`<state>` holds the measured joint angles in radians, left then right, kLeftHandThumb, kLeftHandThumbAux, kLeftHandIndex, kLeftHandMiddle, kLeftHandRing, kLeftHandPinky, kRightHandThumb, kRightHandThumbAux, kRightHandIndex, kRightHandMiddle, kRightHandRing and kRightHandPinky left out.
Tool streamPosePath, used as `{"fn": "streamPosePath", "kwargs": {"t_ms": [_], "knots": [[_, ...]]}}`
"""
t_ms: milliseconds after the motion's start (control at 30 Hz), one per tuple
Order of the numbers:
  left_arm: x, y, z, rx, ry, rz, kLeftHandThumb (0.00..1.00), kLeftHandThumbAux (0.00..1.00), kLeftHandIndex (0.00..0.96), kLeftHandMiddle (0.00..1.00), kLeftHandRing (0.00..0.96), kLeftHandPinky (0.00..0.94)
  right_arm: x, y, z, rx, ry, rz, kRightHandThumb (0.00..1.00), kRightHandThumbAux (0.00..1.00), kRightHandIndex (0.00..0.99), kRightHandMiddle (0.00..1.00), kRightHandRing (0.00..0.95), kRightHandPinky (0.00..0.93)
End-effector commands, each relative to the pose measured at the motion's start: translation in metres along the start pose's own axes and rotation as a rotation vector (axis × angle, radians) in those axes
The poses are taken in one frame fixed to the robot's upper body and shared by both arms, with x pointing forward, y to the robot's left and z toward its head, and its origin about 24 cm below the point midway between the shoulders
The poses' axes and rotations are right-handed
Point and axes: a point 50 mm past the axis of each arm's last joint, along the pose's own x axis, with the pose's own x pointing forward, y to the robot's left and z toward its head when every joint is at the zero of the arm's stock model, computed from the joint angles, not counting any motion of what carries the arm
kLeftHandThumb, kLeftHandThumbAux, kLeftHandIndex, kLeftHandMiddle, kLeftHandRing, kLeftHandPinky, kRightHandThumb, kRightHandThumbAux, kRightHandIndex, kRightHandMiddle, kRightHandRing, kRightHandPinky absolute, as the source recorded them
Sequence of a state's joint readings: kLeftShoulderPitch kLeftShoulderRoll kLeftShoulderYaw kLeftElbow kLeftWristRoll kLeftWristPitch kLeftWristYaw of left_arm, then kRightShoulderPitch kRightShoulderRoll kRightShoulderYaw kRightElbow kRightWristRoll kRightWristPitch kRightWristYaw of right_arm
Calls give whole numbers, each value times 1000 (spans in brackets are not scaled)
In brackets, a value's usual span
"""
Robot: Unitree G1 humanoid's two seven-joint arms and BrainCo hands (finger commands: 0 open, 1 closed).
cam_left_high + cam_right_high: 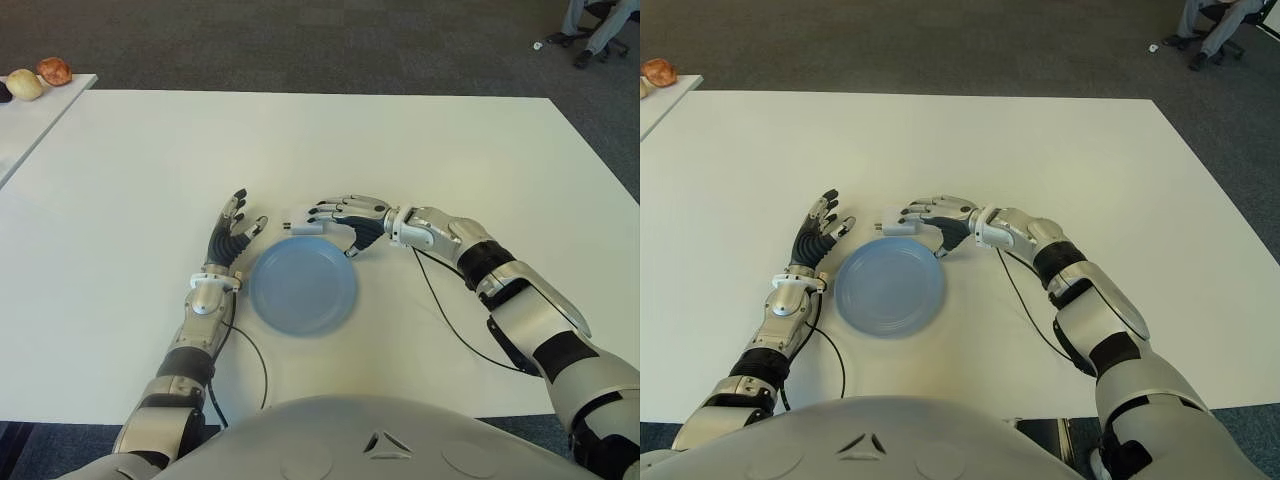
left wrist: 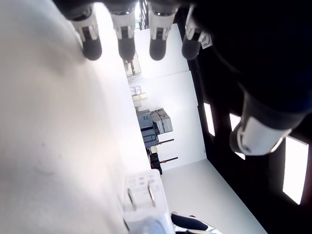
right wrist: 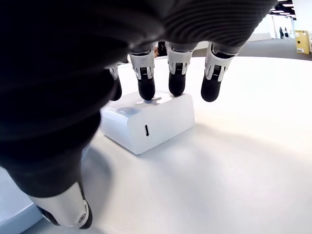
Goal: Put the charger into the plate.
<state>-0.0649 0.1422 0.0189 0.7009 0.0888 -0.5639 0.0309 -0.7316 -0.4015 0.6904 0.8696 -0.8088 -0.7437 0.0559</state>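
Note:
The charger is a white block with two prongs, lying on the white table just past the far rim of the blue plate. My right hand hovers over it, open. In the right wrist view its fingertips touch the top of the charger, while the thumb points down beside the plate, apart from the block. My left hand shows left of the plate, fingers spread and holding nothing. The left wrist view catches the charger beyond those fingers.
A second table at the far left carries three rounded objects. A black cable runs from my right forearm across the table. Chair legs and feet stand on the carpet at the far right.

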Motion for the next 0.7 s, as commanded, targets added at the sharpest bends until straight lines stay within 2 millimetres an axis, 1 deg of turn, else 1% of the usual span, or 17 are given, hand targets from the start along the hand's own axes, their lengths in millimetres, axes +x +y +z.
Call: {"fn": "streamPosePath", "kwargs": {"t_ms": [33, 367, 700], "knots": [[-34, -13, -40, -9, 227, -46, 0, 548, 35, 51, 40, 34, -6, 10, -4, 18, 25, 47, 0, 783, 17, 64, 58, 88], [-35, -14, -39, -17, 231, -42, 0, 557, 28, 47, 31, 18, -10, 10, -6, 3, 13, 75, 0, 794, 14, 74, 70, 101], [-36, -16, -37, -14, 222, -42, 0, 547, 36, 49, 35, 29, -13, 11, -6, -21, -6, 104, 0, 804, 11, 83, 83, 120]]}}
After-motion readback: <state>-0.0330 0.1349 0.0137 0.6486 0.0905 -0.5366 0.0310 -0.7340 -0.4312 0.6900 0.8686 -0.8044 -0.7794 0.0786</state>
